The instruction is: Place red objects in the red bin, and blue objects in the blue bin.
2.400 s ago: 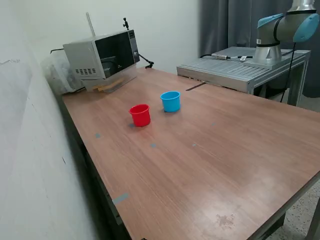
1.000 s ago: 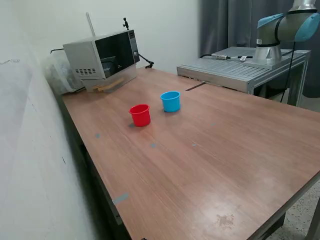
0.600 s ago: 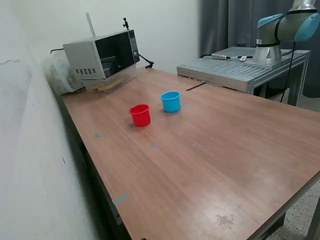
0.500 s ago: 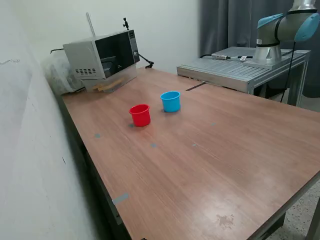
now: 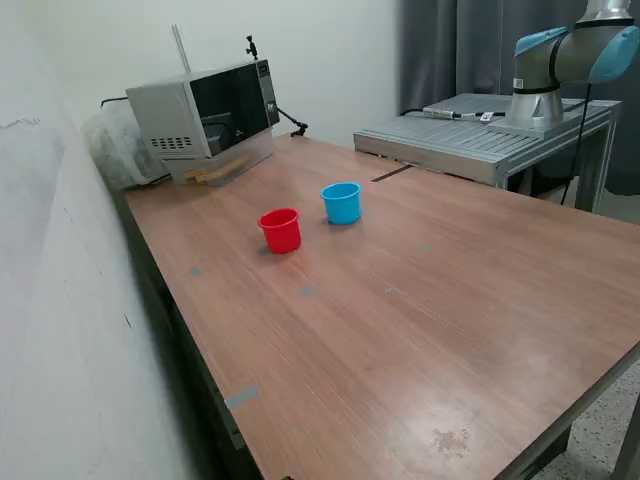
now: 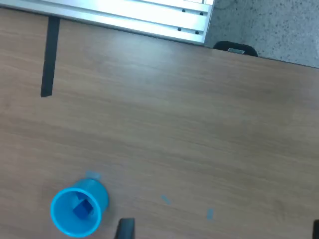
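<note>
Nothing on the tabletop (image 5: 430,300) has shifted since the earlier exterior pictures: both cups, the microwave and the arm's base stand where they stood.

No brand, label or writing can be read anywhere; the microwave (image 5: 205,118) at the far corner shows only a dark door and a grille.

The red bin (image 5: 280,230) is a small tapered red cup with a rolled rim, upright on the wood. The blue bin (image 5: 341,202), a cyan cup of the same size, stands upright near it, toward the exterior view's right and a little farther back; the two are apart, not touching. In the wrist view the blue bin (image 6: 79,209) is seen from above, and a dark blue cube (image 6: 82,209) lies inside it on the bottom; whether a second one is there cannot be told. The inside of the red bin is not visible.

A strip of black tape (image 6: 48,57) lies on the wood near the metal platform (image 5: 480,135) that carries the arm's base (image 5: 560,65).

Of the gripper (image 6: 219,231) only two dark finger tips show at the wrist view's edge, set wide apart with nothing between them.
</note>
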